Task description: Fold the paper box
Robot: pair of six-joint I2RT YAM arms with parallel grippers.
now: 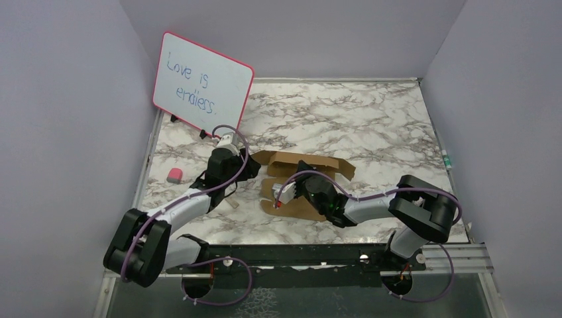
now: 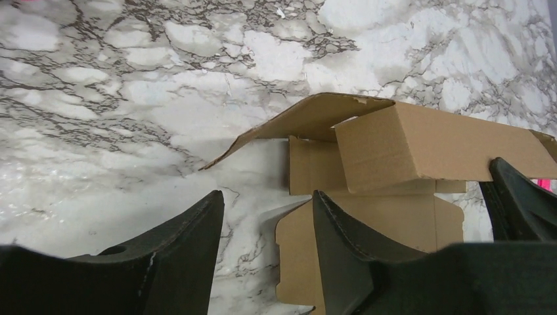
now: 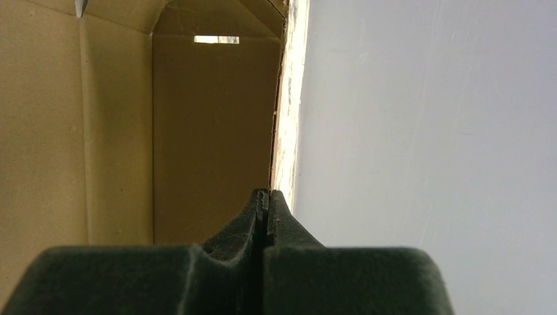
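The paper box (image 1: 311, 165) is brown corrugated cardboard in the middle of the table, partly folded, with one long panel (image 2: 420, 141) raised over the flat sheet (image 2: 387, 223). My left gripper (image 1: 254, 171) stands open at the box's left end. Between its jaws (image 2: 268, 195) I see marble and the notched edge of a flat flap, and nothing is gripped. My right gripper (image 1: 281, 199) reaches in from the right over the sheet. Its jaws (image 3: 266, 191) are shut, tips at the edge of a standing cardboard wall (image 3: 210, 131), with nothing visible between them.
A pink-framed whiteboard (image 1: 202, 83) leans at the back left. A small pink eraser (image 1: 174, 175) lies near the left edge of the marble table (image 1: 358, 112). A small green item (image 1: 447, 159) sits at the right edge. Grey walls close in three sides.
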